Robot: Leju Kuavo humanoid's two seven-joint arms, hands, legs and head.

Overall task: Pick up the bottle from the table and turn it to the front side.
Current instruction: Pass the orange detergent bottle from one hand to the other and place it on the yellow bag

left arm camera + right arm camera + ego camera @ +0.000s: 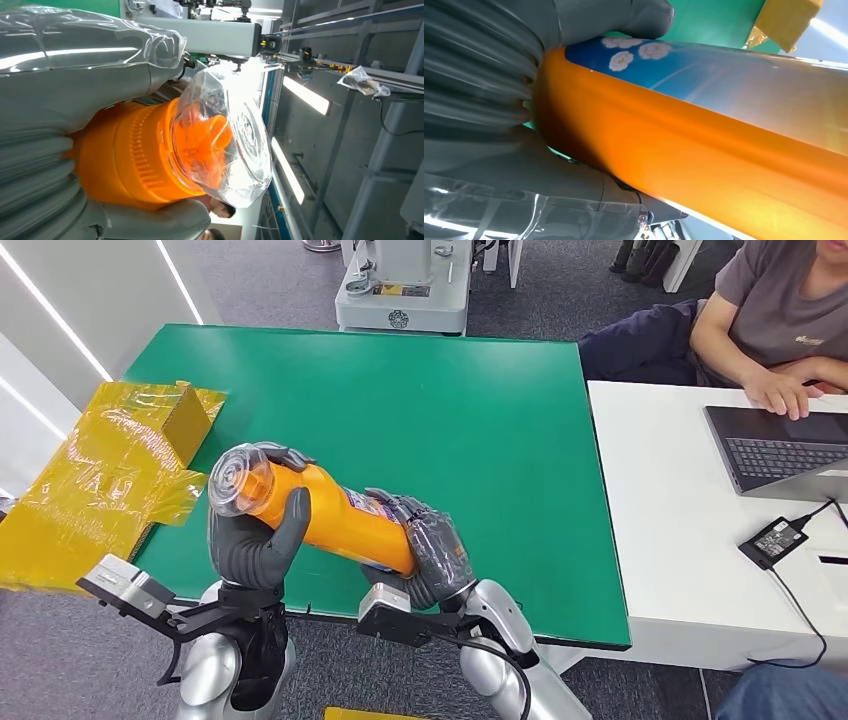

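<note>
Both hands were clamped on the bottle, which hung lifted off the table, above its near edge toward the near left corner. Left hand gripped the cap end, its thumb up across the orange neck and the other fingers curled round the far side; right hand wrapped the base end. The bottle was clearly tilted so that the cap end pointed left and away, well higher than the base.

From the left wrist view, the left hand closed round the ribbed orange collar of the bottle, and a clear domed cap covered an orange spout inside. From the right wrist view, the right hand held the bottle between thumb and fingers; a blue label with white flowers ran along one side of the orange body.

On the green table's left edge lay a large box covered in yellow tape, part of it hanging off the side. Beyond the far edge stood a pale machine base. A white table butted against the right edge, carrying a laptop and a black power brick with its cable. A person sat at its far side, one hand by the laptop.
</note>
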